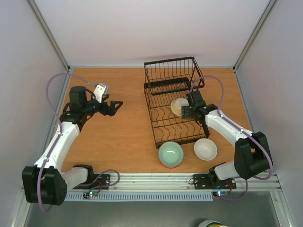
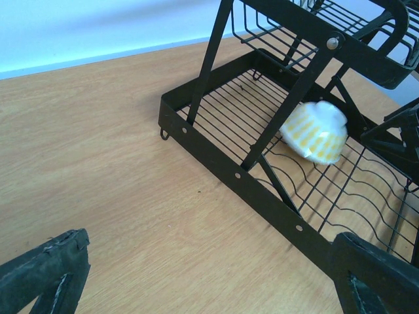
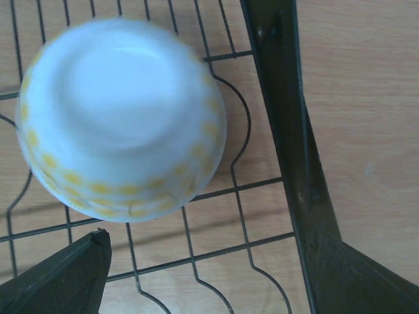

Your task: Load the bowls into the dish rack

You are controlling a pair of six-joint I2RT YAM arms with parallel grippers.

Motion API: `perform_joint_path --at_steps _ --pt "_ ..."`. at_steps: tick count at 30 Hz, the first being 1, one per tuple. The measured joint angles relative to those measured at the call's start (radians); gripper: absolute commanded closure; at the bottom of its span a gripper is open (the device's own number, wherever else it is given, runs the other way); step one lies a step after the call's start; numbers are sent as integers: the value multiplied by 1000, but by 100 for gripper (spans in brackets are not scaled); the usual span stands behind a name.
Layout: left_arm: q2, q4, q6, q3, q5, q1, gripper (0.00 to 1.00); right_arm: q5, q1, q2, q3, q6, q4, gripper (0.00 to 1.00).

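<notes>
1. Your right gripper (image 3: 206, 256) hangs over the dish rack (image 1: 152, 124) with its jaws spread and nothing in them. The yellow-patterned bowl (image 3: 121, 118) lies bottom-up on the rack's floor wires, just beside it.
2. Your left gripper (image 1: 115, 108) is also spread and empty, well to the left of the rack.
3. The pale green bowl (image 1: 170, 154) and the plain white bowl (image 1: 205, 149) sit just in front of the rack's near edge.
4. Expect both to be rigid, glazed, slick and easy to chip. Pinch one wall at the rim, one finger inside, and lower gently.
</notes>
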Motion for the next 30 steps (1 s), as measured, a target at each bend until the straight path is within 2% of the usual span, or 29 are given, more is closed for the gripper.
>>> perform_joint_path --at_steps 9,18,23,30 --pt "4 0 0 0 0 0 1 53 17 0 0 8 -24 17" --pt "5 0 0 0 0 0 1 237 304 111 115 -90 -34 17" --pt "5 0 0 0 -1 0 1 321 368 171 154 -128 -31 17" --pt "5 0 0 0 -1 0 0 463 442 345 211 -175 -11 17"
